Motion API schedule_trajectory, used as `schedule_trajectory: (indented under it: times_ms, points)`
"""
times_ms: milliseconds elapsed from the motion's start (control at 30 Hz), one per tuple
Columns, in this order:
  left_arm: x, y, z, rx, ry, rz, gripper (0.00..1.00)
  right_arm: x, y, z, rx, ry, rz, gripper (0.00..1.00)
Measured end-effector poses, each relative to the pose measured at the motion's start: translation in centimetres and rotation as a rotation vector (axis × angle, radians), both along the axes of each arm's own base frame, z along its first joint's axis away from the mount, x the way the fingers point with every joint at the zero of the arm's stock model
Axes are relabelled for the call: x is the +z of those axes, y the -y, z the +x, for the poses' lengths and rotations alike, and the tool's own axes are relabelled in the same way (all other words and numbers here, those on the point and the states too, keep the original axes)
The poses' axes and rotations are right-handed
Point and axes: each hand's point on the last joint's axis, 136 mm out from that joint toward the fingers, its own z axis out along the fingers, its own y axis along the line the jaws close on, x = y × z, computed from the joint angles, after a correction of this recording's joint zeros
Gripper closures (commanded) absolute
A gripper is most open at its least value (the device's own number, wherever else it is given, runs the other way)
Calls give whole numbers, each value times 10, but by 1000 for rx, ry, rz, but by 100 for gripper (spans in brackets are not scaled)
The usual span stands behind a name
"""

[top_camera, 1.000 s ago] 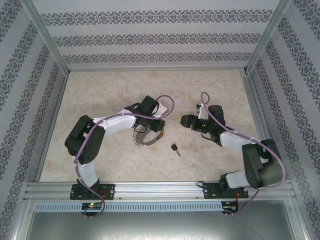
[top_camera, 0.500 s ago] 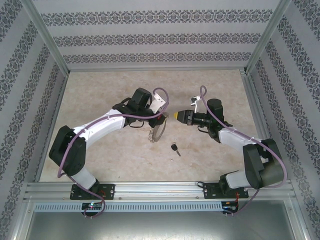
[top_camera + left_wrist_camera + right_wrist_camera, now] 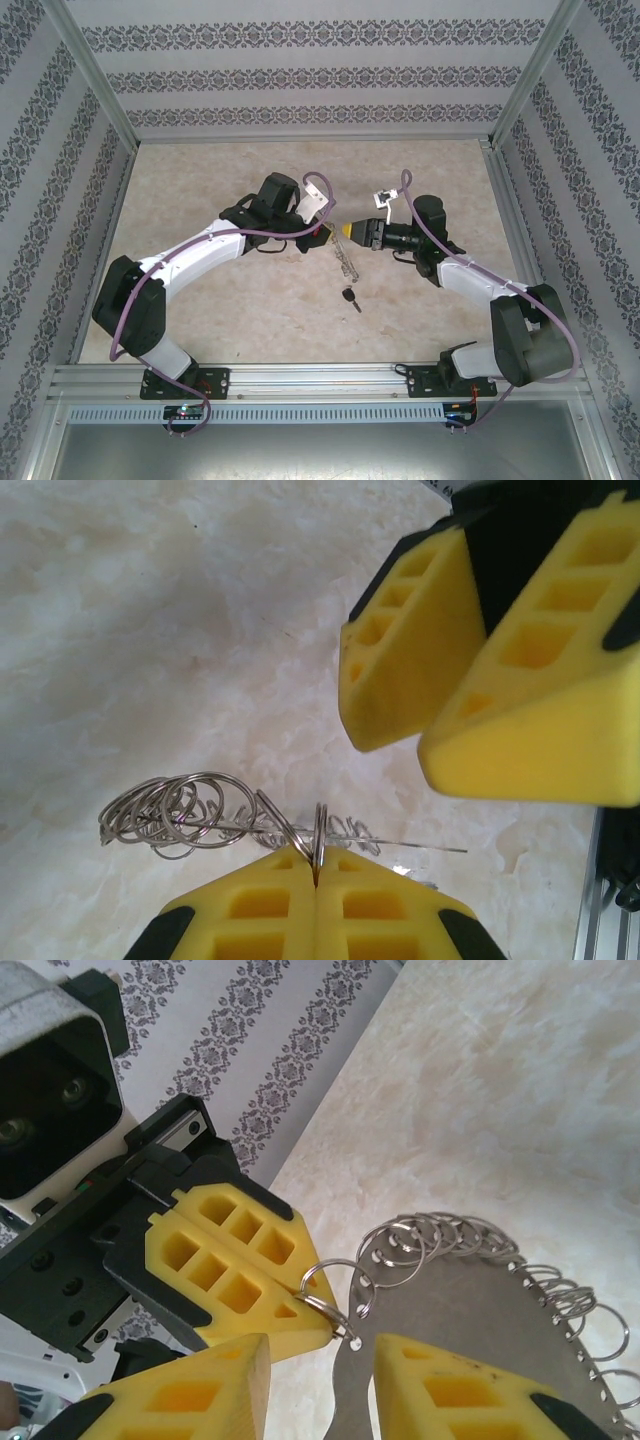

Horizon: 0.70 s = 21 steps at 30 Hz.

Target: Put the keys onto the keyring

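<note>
Keyring [image 3: 460,1320] tight in left hand [image 3: 317,885], right hand [image 3: 322,1360] apart astride its rim (perhaps touching); key [image 3: 349,297] loose on table [image 3: 200,180].

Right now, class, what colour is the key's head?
Black; the key shows best in the top external view.

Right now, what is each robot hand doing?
Left gripper: shut on the keyring.
Right gripper: open, holding nothing.
</note>
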Motion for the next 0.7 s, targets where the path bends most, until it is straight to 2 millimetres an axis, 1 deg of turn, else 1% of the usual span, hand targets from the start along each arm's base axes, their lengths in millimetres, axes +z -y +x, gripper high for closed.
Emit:
schedule_trajectory:
  times_ms: [400,700]
  points:
    - [8,1,-3,-10,5,-27,100,6,-10,0,30,14,7,64]
    - [15,4,-6,-25,-4,-77,100,8,-12,-3,52,19,16,66]
